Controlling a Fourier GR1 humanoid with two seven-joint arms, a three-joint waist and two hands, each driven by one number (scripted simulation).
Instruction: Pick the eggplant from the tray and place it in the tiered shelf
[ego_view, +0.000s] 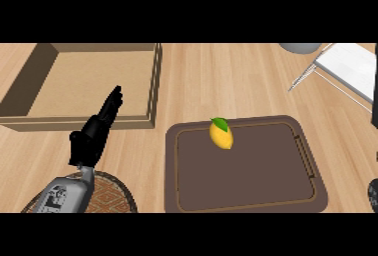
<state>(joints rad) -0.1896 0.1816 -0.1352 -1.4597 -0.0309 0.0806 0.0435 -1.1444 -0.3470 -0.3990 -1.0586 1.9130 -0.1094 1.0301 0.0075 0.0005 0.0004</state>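
A yellow, egg-shaped fruit with a green leafy cap (221, 134) lies on the dark brown tray (244, 180), near its far left corner; it is the only thing on the tray. The white tiered shelf with thin metal legs (347, 67) stands at the far right and is cut off by the view's edge. My left hand (96, 127) rests open to the left of the tray, fingers straight and pointing away, holding nothing. A dark shape at the lower right edge is my right hand (373, 195); only a sliver of it shows.
An open wooden box (81, 82) fills the far left, just beyond my left hand. A round woven mat (111, 195) lies under my left forearm. A grey round object (299, 47) sits at the top beside the shelf.
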